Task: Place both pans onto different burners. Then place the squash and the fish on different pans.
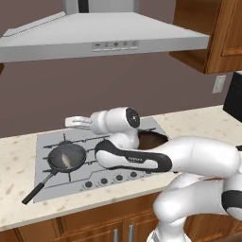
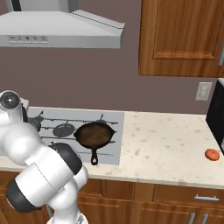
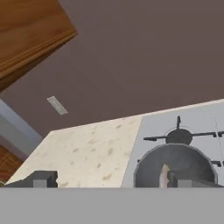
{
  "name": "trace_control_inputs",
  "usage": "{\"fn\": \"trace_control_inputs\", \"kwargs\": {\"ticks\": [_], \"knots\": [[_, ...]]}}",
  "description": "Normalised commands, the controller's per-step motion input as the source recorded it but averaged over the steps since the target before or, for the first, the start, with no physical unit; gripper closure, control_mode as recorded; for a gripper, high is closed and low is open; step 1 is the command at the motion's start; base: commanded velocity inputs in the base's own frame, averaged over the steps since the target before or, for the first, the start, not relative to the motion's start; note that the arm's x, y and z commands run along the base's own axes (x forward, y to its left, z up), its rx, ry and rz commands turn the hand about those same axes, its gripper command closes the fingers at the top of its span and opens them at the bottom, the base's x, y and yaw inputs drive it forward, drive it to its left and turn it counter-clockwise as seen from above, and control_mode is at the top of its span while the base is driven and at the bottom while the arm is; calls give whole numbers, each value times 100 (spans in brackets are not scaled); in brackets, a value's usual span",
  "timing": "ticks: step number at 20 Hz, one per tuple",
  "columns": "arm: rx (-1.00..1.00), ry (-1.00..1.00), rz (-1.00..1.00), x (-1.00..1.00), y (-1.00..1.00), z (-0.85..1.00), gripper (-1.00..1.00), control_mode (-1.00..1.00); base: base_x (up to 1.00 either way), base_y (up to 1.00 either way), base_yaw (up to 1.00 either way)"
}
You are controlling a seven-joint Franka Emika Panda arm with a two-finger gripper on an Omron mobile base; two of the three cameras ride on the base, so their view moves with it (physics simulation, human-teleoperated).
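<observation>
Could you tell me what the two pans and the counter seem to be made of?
Skillet: probably cast iron, matte rusty brown-black. Grey pan: likely coated metal, smooth dull grey, black handle. Counter: speckled beige stone, perhaps granite or laminate.

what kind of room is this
A home kitchen, rendered: a gas cooktop set in a speckled counter, a range hood above it, and wooden cabinets.

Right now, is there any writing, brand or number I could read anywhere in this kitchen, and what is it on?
Arm: small white lettering on its dark band, too blurred to read.
Hood: small button symbols on its front panel, too small to read.
Cooktop: no readable marks by its knobs.
Nothing else bears text.
</observation>
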Motion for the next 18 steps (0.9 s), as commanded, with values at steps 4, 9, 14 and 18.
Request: {"fn": "trace_control_inputs", "kwargs": {"ticks": [4, 9, 14, 18], "knots": [[-20, 0, 0, -55, -21, 43, -100, -100, 0, 0, 0], [-17, 4, 0, -49, -21, 55, -100, -100, 0, 0, 0], [-14, 7, 0, -54, -31, 53, -100, -100, 0, 0, 0], [-14, 2, 0, -68, -49, 23, -100, -100, 0, 0, 0]]}}
